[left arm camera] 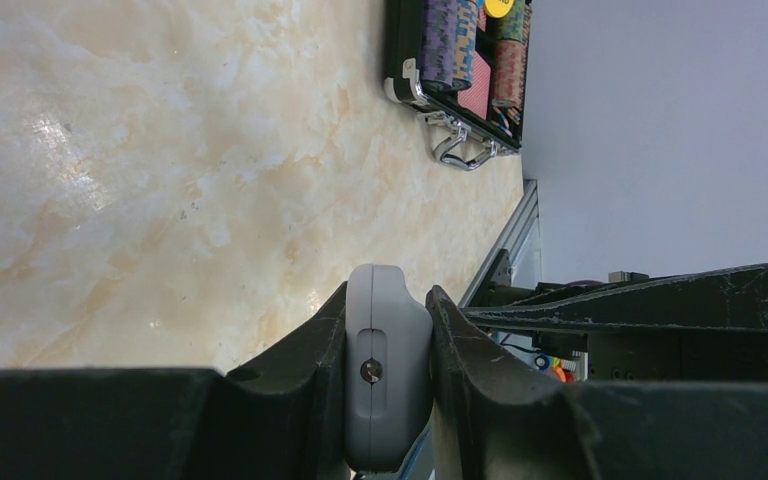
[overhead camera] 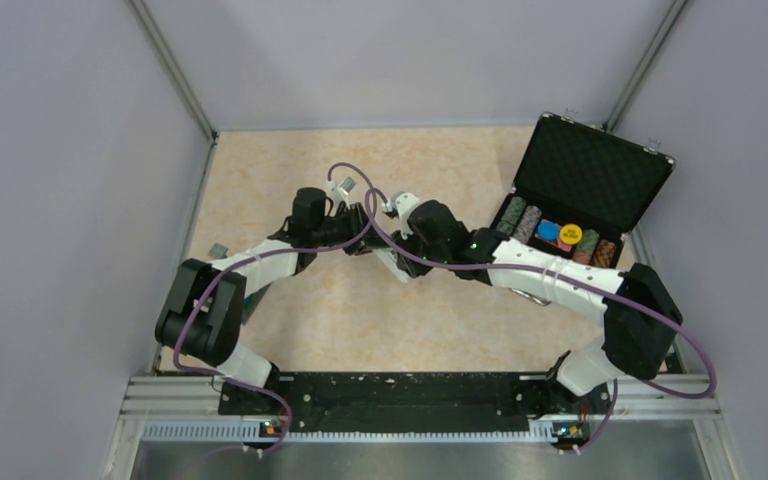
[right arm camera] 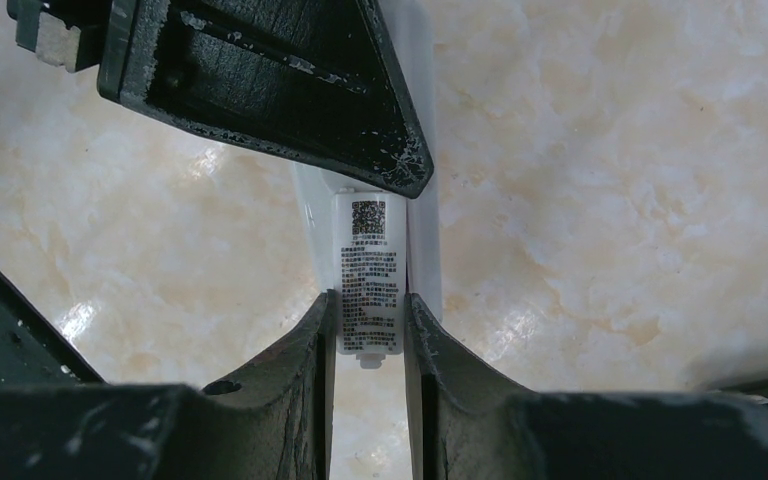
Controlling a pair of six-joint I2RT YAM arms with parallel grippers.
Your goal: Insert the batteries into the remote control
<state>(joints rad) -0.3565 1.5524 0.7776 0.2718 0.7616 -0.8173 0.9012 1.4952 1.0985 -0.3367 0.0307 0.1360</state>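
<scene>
The white remote control (left arm camera: 388, 340) is held off the table between both arms, and my left gripper (left arm camera: 388, 295) is shut on one end of it. That end faces the left wrist camera and shows a small round emitter. In the right wrist view a narrow white back cover (right arm camera: 368, 275) with a printed label lies along the remote control (right arm camera: 424, 250). My right gripper (right arm camera: 370, 300) is shut on the cover's two long sides, and its small tab pokes out between the fingers. From above, the two grippers (overhead camera: 368, 235) (overhead camera: 400, 250) meet at mid-table over the remote control (overhead camera: 392, 264). The batteries are out of view.
An open black case (overhead camera: 585, 190) with striped chip stacks (overhead camera: 520, 222) stands at the back right, its latch side (left arm camera: 460, 150) facing the arms. A small grey object (overhead camera: 218, 250) lies by the left wall. Grey walls close three sides, and a metal rail (overhead camera: 420, 430) runs along the near edge.
</scene>
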